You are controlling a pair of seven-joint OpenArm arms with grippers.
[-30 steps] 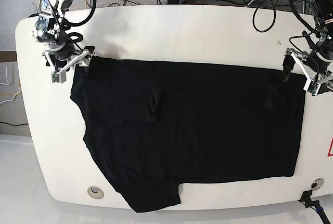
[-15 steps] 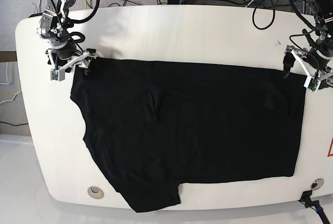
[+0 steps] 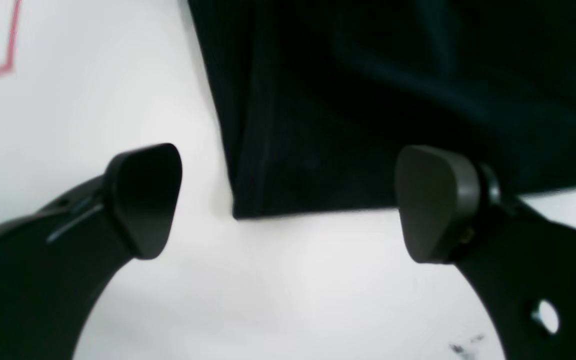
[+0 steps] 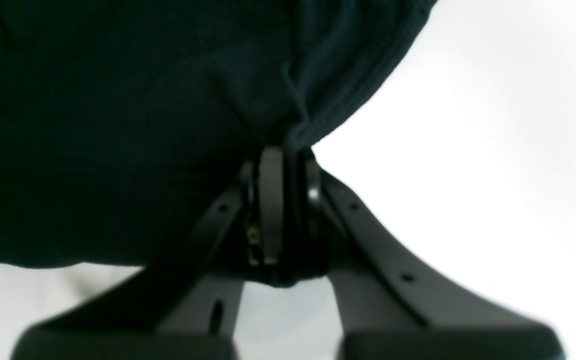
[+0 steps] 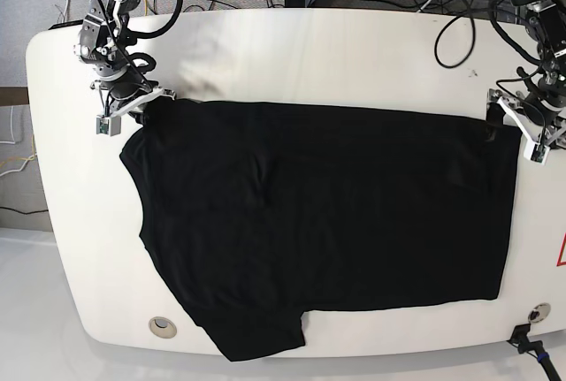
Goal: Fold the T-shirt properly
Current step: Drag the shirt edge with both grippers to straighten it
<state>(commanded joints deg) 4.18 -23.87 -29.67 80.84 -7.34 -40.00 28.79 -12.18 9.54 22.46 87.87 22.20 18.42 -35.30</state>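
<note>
The black T-shirt point(image 5: 354, 213) is spread across the counter point(image 5: 309, 54). Its edge near ten o'clock is pinched by the closed right tool point(image 4: 288, 210); its two-o'clock corner is straddled by the wide-open left tool point(image 3: 288, 205), nothing gripped.

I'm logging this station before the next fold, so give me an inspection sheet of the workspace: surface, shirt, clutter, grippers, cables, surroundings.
Surface: white tabletop, with a round metallic disc near its lower left edge in the base view.
Job's things: black T-shirt, spread wide, not folded into a compact shape; one part juts past its lower edge.
Clutter: nothing seen.
Right gripper: jaws closed on the T-shirt near a corner.
Left gripper: jaws open, either side of a T-shirt corner.
Cables: black cables behind the far edge, one looping over the tabletop.
Surroundings: grey floor beside the table.
</note>
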